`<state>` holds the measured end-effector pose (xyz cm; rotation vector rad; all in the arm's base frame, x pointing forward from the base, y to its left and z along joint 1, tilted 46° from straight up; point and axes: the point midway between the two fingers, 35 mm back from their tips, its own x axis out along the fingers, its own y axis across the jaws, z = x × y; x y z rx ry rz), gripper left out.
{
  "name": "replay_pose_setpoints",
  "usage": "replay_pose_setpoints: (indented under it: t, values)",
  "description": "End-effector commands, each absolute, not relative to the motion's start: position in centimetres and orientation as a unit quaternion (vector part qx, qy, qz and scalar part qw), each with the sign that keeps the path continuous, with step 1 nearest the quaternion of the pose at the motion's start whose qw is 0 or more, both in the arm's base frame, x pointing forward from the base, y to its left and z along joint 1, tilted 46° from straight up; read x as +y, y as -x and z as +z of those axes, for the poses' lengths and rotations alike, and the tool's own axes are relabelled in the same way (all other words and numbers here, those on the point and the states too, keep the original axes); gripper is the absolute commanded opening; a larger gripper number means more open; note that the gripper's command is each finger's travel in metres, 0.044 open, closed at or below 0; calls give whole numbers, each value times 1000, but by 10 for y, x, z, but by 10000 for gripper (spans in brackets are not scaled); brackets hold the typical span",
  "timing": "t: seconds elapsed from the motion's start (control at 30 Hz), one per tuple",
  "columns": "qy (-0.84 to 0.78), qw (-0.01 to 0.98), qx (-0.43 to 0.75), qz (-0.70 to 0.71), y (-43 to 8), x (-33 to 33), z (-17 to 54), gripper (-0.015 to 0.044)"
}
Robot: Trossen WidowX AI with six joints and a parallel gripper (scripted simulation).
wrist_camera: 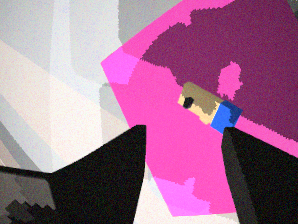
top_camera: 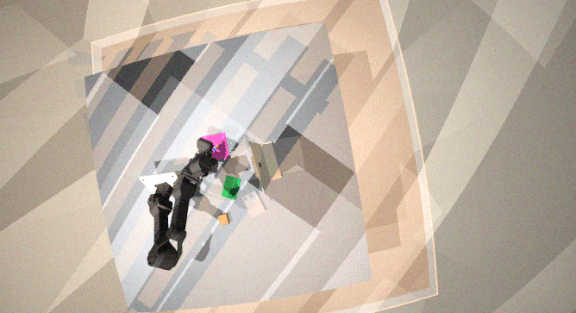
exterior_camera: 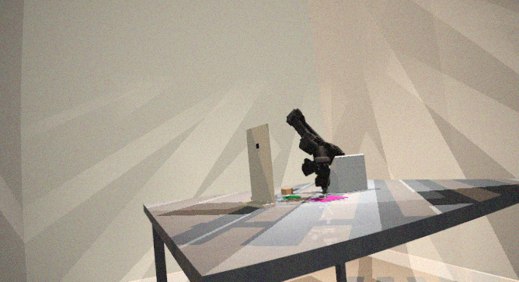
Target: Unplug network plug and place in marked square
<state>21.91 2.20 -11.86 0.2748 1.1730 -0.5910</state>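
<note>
The plug (top_camera: 216,149) (exterior_camera: 325,196) (wrist_camera: 200,97), tan with a blue end, lies on the magenta square (top_camera: 220,139) (exterior_camera: 339,198) (wrist_camera: 175,165), turned aslant in the wrist view. My gripper (exterior_camera: 325,192) (wrist_camera: 185,136) is open low over the square, with nothing held between the fingers. The right fingertip in the wrist view is right at the plug's blue end; whether they touch I cannot tell. The upright panel (top_camera: 270,162) (exterior_camera: 259,172) stands apart, and its dark socket (top_camera: 259,165) (exterior_camera: 257,146) is empty. The plug's tab is too small to make out.
A green patch (top_camera: 231,181) (exterior_camera: 291,197) lies between the magenta square and an orange block (top_camera: 223,219) (exterior_camera: 287,191). A pale flat piece (top_camera: 255,206) lies near the panel. A white upright board (top_camera: 156,178) (exterior_camera: 350,174) stands beside the arm.
</note>
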Motion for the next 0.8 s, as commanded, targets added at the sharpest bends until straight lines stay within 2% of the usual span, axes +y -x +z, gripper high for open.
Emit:
replay_pose_setpoints:
  t: [0.0, 0.77]
  values:
    - [-129, 785, 540, -275, -219, 24, -114, 156]
    - [-130, 784, 542, -274, -221, 42, -95, 156]
